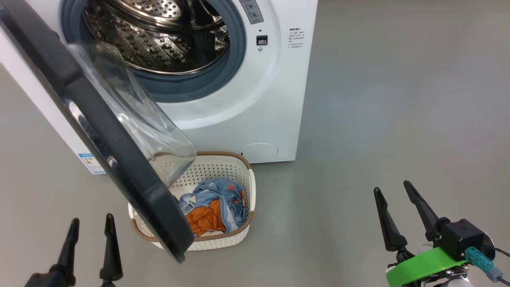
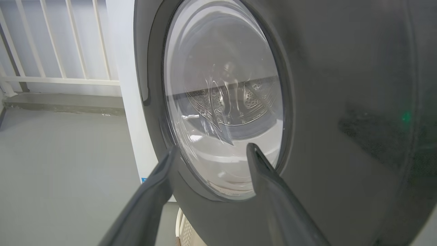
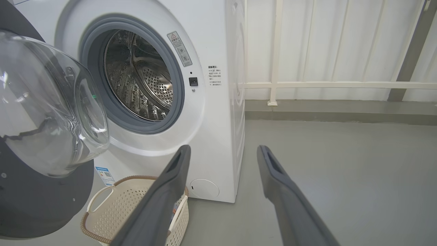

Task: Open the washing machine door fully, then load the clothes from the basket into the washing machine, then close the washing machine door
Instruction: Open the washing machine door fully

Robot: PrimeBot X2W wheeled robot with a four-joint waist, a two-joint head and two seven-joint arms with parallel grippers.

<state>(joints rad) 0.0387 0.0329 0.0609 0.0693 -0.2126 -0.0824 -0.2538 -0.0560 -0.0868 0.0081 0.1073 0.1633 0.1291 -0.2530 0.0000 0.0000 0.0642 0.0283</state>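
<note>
A bare grey floor (image 1: 378, 99) runs out to the right of the washing machine (image 1: 279, 79), with a white railing (image 3: 307, 84) along the far wall. The washing machine door (image 1: 139, 191) is swung out on the left, and its near edge and glass bowl overhang the left part of the basket (image 1: 227, 242). The basket sits on the floor just in front of the machine. The clothes (image 1: 215, 203) lie bundled inside it, blue and orange, partly hidden by the door. The steel drum (image 1: 159, 44) looks empty.

The left gripper (image 1: 92, 218) waits near the door's outer face, fingers spread wide and holding nothing. The right gripper (image 1: 391, 186) hovers well to the right of the basket, likewise wide and empty.

The door seems short of fully open. An arm reaching down for the clothes could strike its edge or the glass and knock it back towards the opening. The light basket could also skid if nudged. Trailing fabric might catch on the grey gasket during the lift.
</note>
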